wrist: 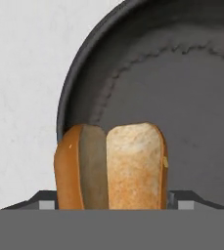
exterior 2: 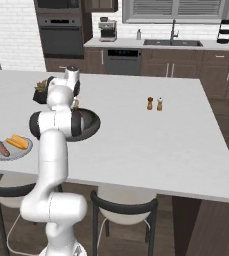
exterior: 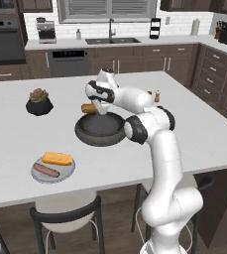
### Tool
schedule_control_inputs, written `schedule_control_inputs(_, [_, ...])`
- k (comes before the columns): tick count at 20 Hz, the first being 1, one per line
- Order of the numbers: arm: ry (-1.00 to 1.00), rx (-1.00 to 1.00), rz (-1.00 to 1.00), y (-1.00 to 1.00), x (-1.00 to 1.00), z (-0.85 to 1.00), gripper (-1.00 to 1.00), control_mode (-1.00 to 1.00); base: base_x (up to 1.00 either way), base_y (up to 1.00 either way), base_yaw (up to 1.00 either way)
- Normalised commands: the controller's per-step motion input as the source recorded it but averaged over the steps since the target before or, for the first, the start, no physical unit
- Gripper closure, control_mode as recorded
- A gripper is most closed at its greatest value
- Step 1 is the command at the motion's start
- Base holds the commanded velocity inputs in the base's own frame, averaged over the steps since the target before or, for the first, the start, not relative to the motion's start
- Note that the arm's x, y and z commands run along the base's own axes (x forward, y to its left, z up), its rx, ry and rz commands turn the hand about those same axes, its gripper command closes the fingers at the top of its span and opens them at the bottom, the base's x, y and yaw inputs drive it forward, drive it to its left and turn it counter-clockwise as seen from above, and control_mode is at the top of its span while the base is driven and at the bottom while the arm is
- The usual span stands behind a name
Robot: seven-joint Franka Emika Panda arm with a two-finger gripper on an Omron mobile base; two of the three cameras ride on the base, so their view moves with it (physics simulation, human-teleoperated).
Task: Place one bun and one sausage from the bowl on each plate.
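- The white robot arm reaches forward over the pale grey island counter (exterior: pixel 199 129), its hand bent down at the far rim of the wide, shallow, dark grey-black round bowl (exterior: pixel 100 130).
- The two-finger gripper (wrist: pixel 111 200) straddles an oblong golden-orange hot-dog bun (wrist: pixel 112 166); in the hand view the split bun stands between the two dark finger tips, one at each side of it.
- Whether the fingers already press on the bun cannot be told from these views.
- In the left base view that bun (exterior: pixel 88 107) shows as an orange end just beside the hand, at the bowl's far left edge.
- Whether it lies inside the bowl or on its rim cannot be told.
- The part of the bowl's floor seen in the hand view is bare dark grey.
- Near the counter's front left edge sits a plain pale grey round plate (exterior: pixel 36 175).
- It carries a second golden-orange bun (exterior: pixel 57 158) on its far side and a slim reddish-brown sausage (exterior: pixel 46 170) on its near side, the two lying close together.
- In the right base view the same plate (exterior 2: pixel 23 150) sits left of the arm, well apart from the bowl (exterior 2: pixel 90 124).
- A black plant pot (exterior: pixel 39 106) holding a small plant stands on the counter left of the bowl.
- Two small brown shakers (exterior 2: pixel 154 104) stand together mid-counter, well to the right of the bowl.
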Motion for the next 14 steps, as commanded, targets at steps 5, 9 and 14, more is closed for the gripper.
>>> schedule_control_inputs(5, [-0.03, 0.00, 0.00, -0.63, -1.00, 0.87, 1.00, -1.00, 0.00, 0.00, 0.00])
schedule_control_inputs(9, [-0.03, 0.00, 0.00, -0.71, -1.00, 0.61, 1.00, -1.00, 0.00, 0.00, 0.00])
schedule_control_inputs(14, [-0.02, -0.01, 0.02, -0.55, -1.00, 0.21, 1.00, -1.00, 0.00, 0.00, 0.00])
